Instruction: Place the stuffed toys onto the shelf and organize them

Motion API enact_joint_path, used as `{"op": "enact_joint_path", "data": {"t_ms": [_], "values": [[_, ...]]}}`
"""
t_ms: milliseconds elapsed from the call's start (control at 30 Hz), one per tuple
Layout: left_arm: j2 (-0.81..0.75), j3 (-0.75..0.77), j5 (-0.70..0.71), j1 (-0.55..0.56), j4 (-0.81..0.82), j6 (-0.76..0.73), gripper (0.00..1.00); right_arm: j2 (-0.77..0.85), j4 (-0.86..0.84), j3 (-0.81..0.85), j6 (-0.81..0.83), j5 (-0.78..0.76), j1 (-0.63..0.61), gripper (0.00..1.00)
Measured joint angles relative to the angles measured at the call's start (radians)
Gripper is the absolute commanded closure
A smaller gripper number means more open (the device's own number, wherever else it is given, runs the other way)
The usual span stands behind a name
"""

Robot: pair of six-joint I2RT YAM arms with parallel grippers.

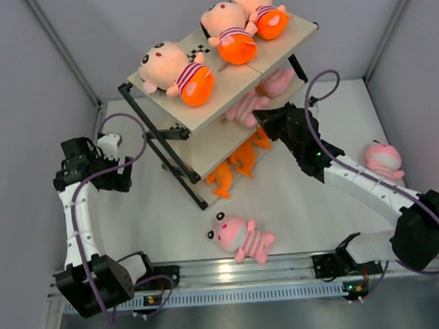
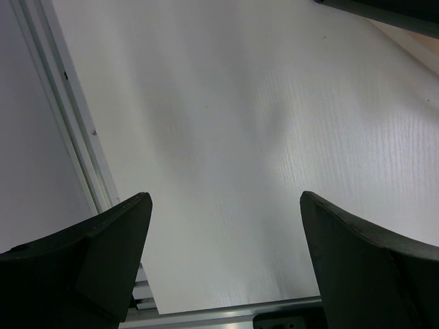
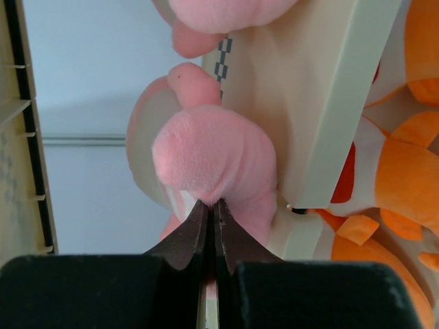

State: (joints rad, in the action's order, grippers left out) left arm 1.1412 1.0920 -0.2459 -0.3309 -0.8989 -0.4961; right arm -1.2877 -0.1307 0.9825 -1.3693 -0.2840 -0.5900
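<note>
The shelf [image 1: 232, 82] stands at the back centre, with three peach-faced dolls [image 1: 177, 71] lying on its top board. Pink striped animals [image 1: 247, 107] lie on the middle board and orange creatures [image 1: 235, 166] on the bottom one. My right gripper [image 1: 268, 120] reaches to the middle board's edge. In the right wrist view it [image 3: 211, 203] is shut on a fold of a pink animal [image 3: 212, 156] that rests against the board [image 3: 329, 89], beside orange creatures [image 3: 405, 175]. My left gripper [image 1: 83, 154] hangs open over the bare table [image 2: 226, 123], nothing between its fingers [image 2: 116, 240].
One pink striped animal [image 1: 241, 237] lies on the table near the front centre. Another [image 1: 383, 158] sits at the right, beside my right forearm. Grey walls close in the table on both sides, and a metal rail [image 1: 249, 268] runs along the front edge.
</note>
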Motion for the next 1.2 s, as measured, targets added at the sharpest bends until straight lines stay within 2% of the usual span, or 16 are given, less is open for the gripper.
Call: {"op": "enact_joint_path", "data": {"t_ms": [467, 500, 600, 700, 833, 967, 1033, 1133, 1200], "values": [[0.0, 0.0, 0.0, 0.0, 0.0, 0.0, 0.05, -0.032, 0.007, 0.029, -0.027, -0.026, 0.037, 0.98], [0.0, 0.0, 0.0, 0.0, 0.0, -0.001, 0.05, -0.032, 0.007, 0.029, -0.025, -0.026, 0.041, 0.85], [0.0, 0.0, 0.0, 0.0, 0.0, 0.0, 0.05, -0.032, 0.012, 0.031, -0.014, -0.029, 0.048, 0.57], [0.0, 0.0, 0.0, 0.0, 0.0, -0.001, 0.05, -0.027, 0.021, 0.033, 0.006, -0.029, 0.057, 0.47], [0.0, 0.0, 0.0, 0.0, 0.0, -0.001, 0.05, 0.007, 0.058, 0.034, 0.056, -0.023, 0.073, 0.39], [0.0, 0.0, 0.0, 0.0, 0.0, -0.001, 0.05, 0.071, 0.154, 0.06, 0.166, 0.002, 0.084, 0.29], [0.0, 0.0, 0.0, 0.0, 0.0, -0.001, 0.05, 0.101, 0.228, 0.098, 0.266, 0.023, 0.096, 0.2], [0.0, 0.0, 0.0, 0.0, 0.0, -0.002, 0.05, 0.122, 0.394, 0.183, 0.439, 0.089, 0.187, 0.17], [0.0, 0.0, 0.001, 0.0, 0.0, -0.004, 0.05, 0.144, 0.447, 0.161, 0.518, 0.156, 0.314, 0.18]]}}
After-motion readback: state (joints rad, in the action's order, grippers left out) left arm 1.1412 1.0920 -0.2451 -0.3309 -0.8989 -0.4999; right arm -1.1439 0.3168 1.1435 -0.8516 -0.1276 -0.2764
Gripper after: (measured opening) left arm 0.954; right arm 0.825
